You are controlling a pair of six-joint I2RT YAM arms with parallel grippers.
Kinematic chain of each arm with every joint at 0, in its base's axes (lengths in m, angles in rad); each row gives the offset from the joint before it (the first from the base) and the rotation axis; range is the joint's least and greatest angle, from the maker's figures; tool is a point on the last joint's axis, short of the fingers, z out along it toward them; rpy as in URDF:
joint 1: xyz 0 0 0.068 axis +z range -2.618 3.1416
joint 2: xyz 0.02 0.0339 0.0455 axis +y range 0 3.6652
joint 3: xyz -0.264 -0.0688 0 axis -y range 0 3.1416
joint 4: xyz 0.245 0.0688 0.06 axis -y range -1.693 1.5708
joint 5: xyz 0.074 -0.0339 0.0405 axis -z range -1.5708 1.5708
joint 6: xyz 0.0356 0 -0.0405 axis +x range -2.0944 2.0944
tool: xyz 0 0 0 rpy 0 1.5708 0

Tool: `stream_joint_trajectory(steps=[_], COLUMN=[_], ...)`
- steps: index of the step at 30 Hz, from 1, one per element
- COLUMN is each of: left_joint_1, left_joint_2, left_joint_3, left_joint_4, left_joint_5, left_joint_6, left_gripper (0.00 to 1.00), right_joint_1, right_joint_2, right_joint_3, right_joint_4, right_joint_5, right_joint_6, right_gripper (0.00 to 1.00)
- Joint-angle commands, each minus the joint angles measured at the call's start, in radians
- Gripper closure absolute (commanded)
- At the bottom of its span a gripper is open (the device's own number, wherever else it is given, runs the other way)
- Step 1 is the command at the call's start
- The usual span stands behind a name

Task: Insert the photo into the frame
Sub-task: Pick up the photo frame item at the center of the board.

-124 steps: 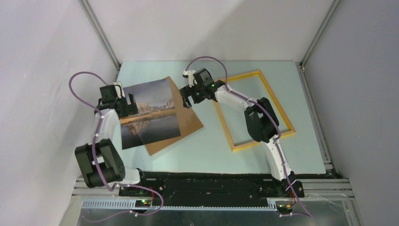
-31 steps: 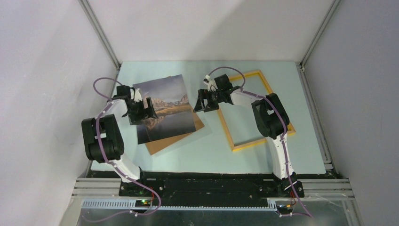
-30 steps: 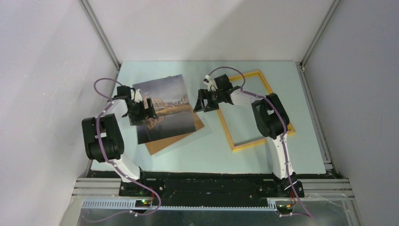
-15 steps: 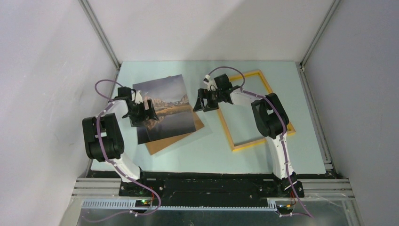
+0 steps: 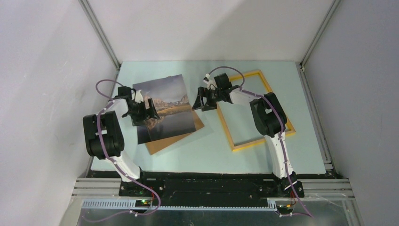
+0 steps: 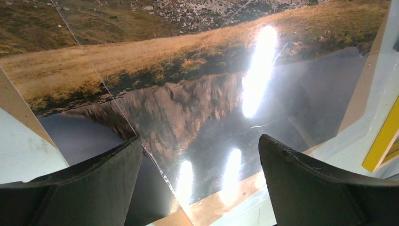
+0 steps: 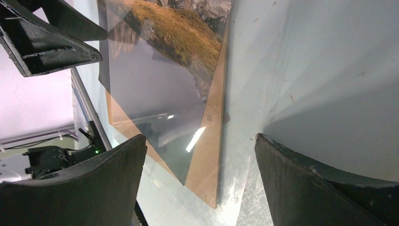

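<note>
The photo (image 5: 170,104), a mountain mirrored in a lake, lies face up on a brown backing board (image 5: 171,141) left of centre. The yellow-orange frame (image 5: 261,140) lies flat to the right, nothing inside it. My left gripper (image 5: 151,109) hovers low over the photo's left part, open, nothing between its fingers (image 6: 94,188). The glossy photo (image 6: 197,94) fills the left wrist view. My right gripper (image 5: 196,101) stands open just beside the photo's right edge. The right wrist view shows the photo (image 7: 155,80), the board's corner (image 7: 211,150) and bare table between its fingers (image 7: 324,188).
The pale blue table (image 5: 207,155) is walled by white panels left, back and right. A strip of the yellow frame (image 6: 383,141) shows at the right edge of the left wrist view. The left gripper's fingers (image 7: 47,42) show in the right wrist view, top left.
Since four seconds ago the photo has shifted right and still lies askew on the board, and both arms have come down low. In the last second both grippers barely moved.
</note>
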Motion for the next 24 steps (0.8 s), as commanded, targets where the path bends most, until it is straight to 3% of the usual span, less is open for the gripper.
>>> stream_joint_trajectory(steps=[1, 17, 24], left_joint_1=[-0.011, -0.081, -0.084], left_joint_2=[0.063, 0.070, 0.056], left_joint_3=[-0.004, 0.012, 0.010], left_joint_4=[0.004, 0.013, 0.016], left_joint_5=[0.078, 0.088, 0.098], left_joint_6=[-0.010, 0.015, 0.016], left_gripper=[0.00, 0.00, 0.00], right_joint_1=[-0.005, -0.068, -0.068], right_joint_2=[0.047, -0.005, -0.028], right_joint_3=[-0.016, -0.166, -0.179], right_joint_4=[0.034, 0.426, 0.414], right_joint_5=[-0.044, -0.349, -0.355], right_joint_6=[0.060, 0.323, 0.317], right_gripper=[0.11, 0.26, 0.41])
